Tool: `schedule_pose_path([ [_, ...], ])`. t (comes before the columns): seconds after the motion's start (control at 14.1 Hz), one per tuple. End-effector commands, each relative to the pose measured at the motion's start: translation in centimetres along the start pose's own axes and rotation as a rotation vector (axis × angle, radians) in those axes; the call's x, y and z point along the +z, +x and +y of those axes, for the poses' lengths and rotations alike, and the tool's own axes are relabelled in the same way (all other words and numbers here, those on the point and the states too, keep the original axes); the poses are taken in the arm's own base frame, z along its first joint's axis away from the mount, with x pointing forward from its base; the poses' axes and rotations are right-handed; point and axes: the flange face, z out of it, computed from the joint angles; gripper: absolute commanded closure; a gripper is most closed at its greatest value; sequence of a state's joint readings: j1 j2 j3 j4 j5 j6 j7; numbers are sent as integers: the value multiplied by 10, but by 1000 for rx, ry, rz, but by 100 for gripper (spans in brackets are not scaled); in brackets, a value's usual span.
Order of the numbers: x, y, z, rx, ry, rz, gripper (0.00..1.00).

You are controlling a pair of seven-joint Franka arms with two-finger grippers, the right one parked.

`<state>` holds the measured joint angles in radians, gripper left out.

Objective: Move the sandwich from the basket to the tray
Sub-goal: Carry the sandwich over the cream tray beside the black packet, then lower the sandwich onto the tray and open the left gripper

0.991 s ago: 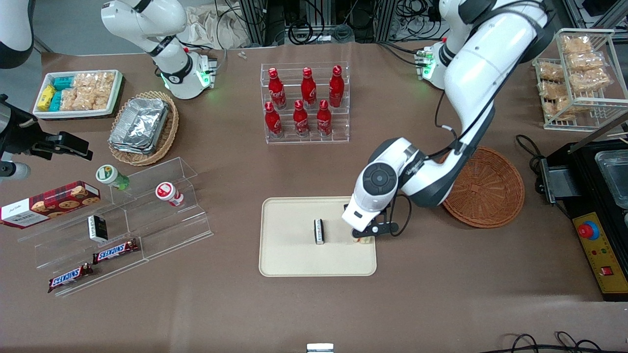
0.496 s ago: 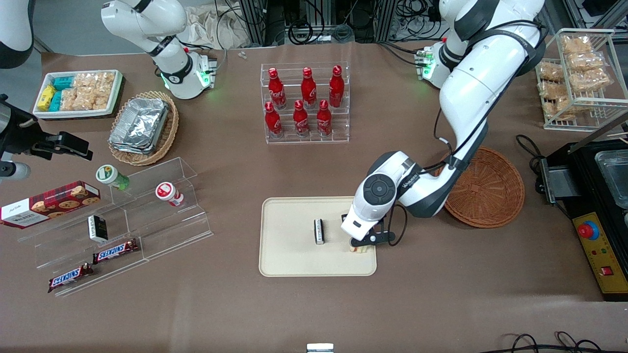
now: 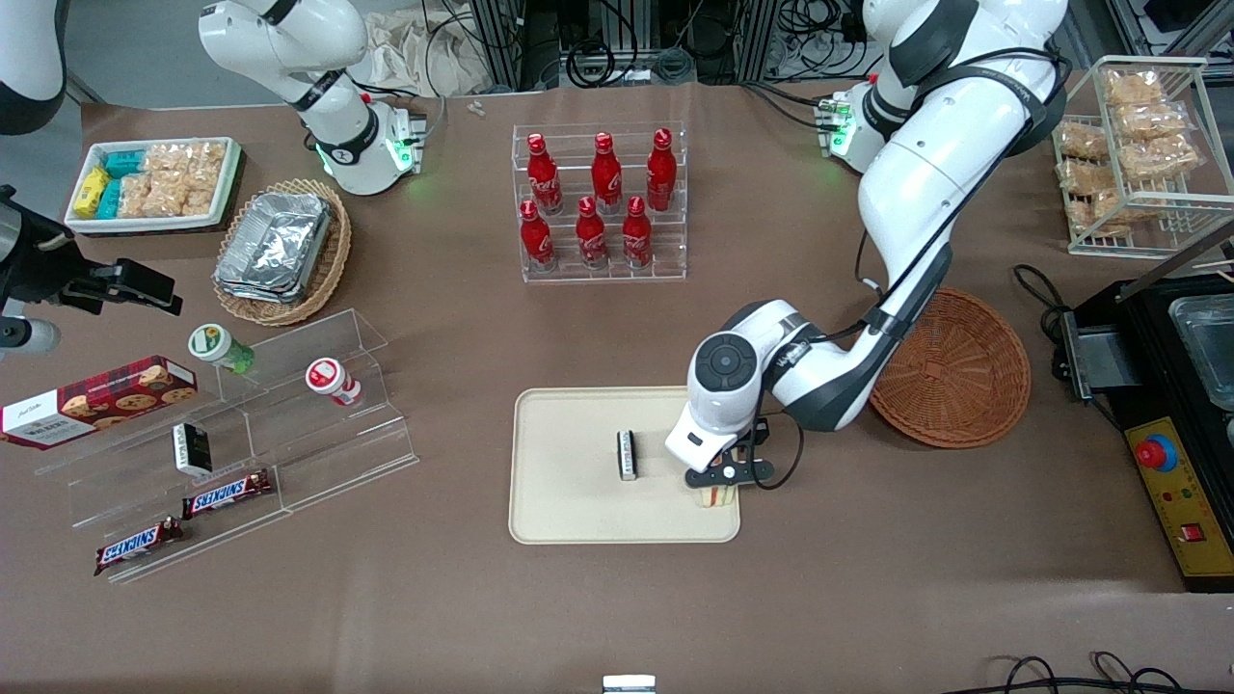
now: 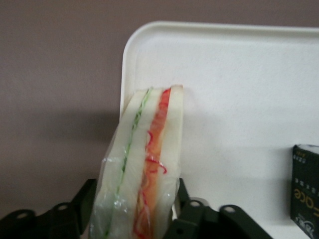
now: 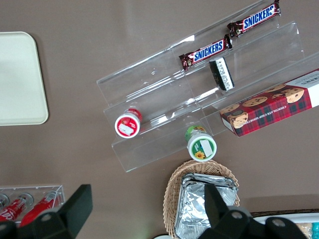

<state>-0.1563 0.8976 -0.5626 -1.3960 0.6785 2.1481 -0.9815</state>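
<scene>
My gripper is opening around the sandwich, a plastic-wrapped wedge of pale bread with green and red-orange filling lines. The black fingers stand open at its two flat sides. In the front view the sandwich rests just below the gripper on the corner of the cream tray that is nearest the camera and toward the working arm's end. The tray's rounded rim shows right beside the sandwich tip. The reddish-brown wicker basket sits empty beside the tray, toward the working arm's end.
A small dark packet stands on the tray close to the gripper. A clear rack of red bottles stands farther from the camera. Acrylic shelves with snacks and a tan basket of foil containers lie toward the parked arm's end.
The gripper has carried the sandwich slightly nearer the camera along the tray's edge and lower, toward the tray corner. The gripper has opened.
</scene>
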Motion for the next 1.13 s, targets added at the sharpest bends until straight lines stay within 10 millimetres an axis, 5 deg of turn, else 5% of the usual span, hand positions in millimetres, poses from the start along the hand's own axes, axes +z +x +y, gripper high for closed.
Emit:
schedule_pose_path([
  [0.0, -22, 8, 5, -15, -2, 49, 0],
  [0.28, -65, 19, -7, -70, -20, 43, 0],
  [0.42, -115, 33, -24, -129, -10, 27, 0],
  [0.64, -204, 56, -79, -143, 9, 35, 0],
  [0.99, -329, 66, -299, -97, -53, -118, 0],
  [1.06, -348, 63, -327, -115, -71, -111, 0],
])
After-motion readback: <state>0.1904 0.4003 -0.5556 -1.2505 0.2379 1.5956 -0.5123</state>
